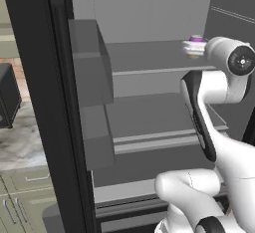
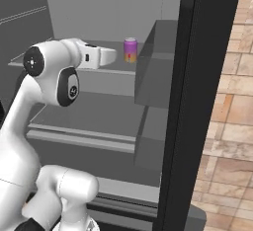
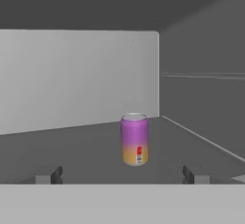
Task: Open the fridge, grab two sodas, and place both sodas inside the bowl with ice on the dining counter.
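Note:
The fridge [image 1: 37,102] stands open, its grey shelved interior facing me. One soda, a can [image 3: 135,139] that fades from purple to yellow-orange under a silver top, stands upright on the upper shelf [image 2: 106,74] near the right-hand wall. My gripper [image 3: 122,176] is open inside the fridge at that shelf's height, a short way in front of the can, with nothing between its fingers. From the right base view the can [image 2: 130,50] sits just beyond the gripper [image 2: 114,55]. In the left base view the hand covers most of the can [image 1: 196,39]. The bowl with ice and the dining counter are out of view.
Grey door bins [image 1: 92,72] jut out from the open black door on the left, and another bin [image 2: 158,62] hangs on the right door [image 2: 195,101]. A lower shelf [image 1: 149,120] lies under my arm. Left of the fridge, a black box [image 1: 7,95] sits on a marble counter [image 1: 20,145].

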